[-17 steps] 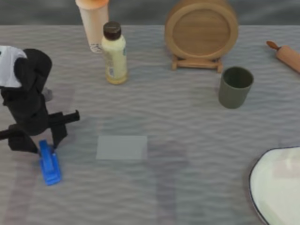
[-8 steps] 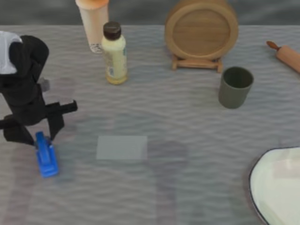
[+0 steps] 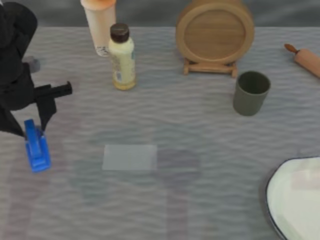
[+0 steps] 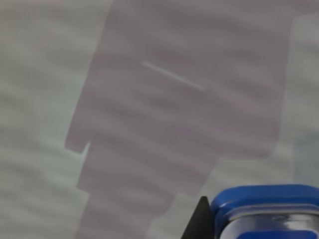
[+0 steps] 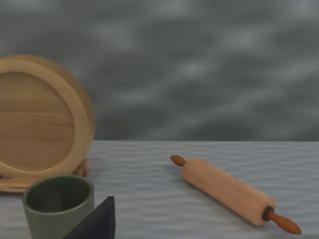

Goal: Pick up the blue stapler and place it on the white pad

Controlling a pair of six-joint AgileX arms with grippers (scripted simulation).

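The blue stapler (image 3: 38, 151) hangs above the table at the far left, with my left gripper (image 3: 31, 128) shut on its upper end. In the left wrist view the stapler (image 4: 266, 209) sits right against one dark fingertip (image 4: 199, 224), over the arm's shadow on the cloth. The white pad (image 3: 129, 157) lies flat on the table to the right of the stapler, with nothing on it. My right arm is outside the top view. Its wrist view shows one dark fingertip (image 5: 101, 221) off to the side with nothing against it.
At the back stand a cream bottle (image 3: 122, 57), an orange-topped tumbler (image 3: 100, 25) and a round wooden board on a stand (image 3: 214, 32). A green cup (image 3: 251, 92) and a rolling pin (image 3: 305, 59) are at the right. A large white plate (image 3: 295, 200) fills the front right corner.
My left gripper has risen and drifted toward the far left with the stapler, which has come up off the table. The pad and the other objects have not moved.
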